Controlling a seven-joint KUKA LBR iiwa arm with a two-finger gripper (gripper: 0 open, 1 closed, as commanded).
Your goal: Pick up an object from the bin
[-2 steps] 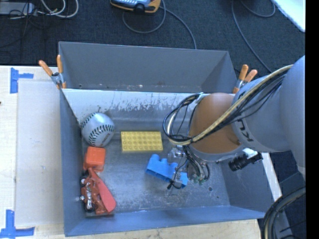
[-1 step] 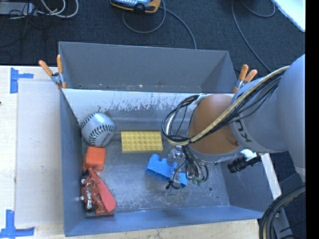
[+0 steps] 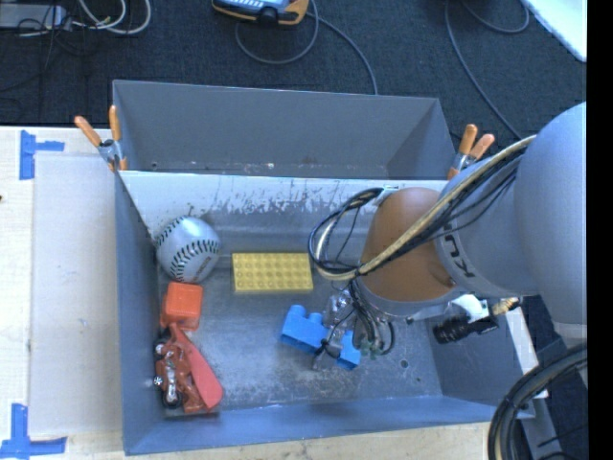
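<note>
My gripper (image 3: 337,345) is low in the bin, right of centre, under the arm's orange cover. Its fingertips are at the right end of a blue toy block (image 3: 305,328) that lies on the bin floor, and a blue piece shows right at the fingertips. Whether the fingers clasp it is hidden by the gripper body. A flat yellow studded plate (image 3: 272,271) lies just up and left of the blue block.
A grey baseball (image 3: 188,247) rests in the back left corner. Below it sit an orange cube (image 3: 183,305) and a red tool with metal parts (image 3: 184,375) along the left wall. The arm and its cables cover the bin's right side.
</note>
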